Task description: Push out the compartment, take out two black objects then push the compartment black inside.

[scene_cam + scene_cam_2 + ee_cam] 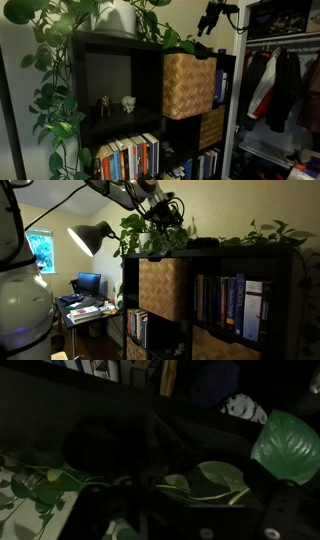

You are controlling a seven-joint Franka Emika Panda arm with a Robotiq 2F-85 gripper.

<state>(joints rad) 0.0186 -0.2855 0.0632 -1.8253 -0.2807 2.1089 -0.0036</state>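
Tan wicker compartment (pixel 188 85) in black shelf (pixel 120 42), contents hidden

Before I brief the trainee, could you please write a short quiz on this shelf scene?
1. True or false: the tool is gripping the tan wicker bin.
2. In the black shelf unit, where does the white figurine stand? A) bottom row B) the cell beside the tan wicker bin C) inside the bin
3. Fill in: the tool hangs open above the shelf unit's ___, near the plant.
Key: 1 false; 2 B; 3 top.
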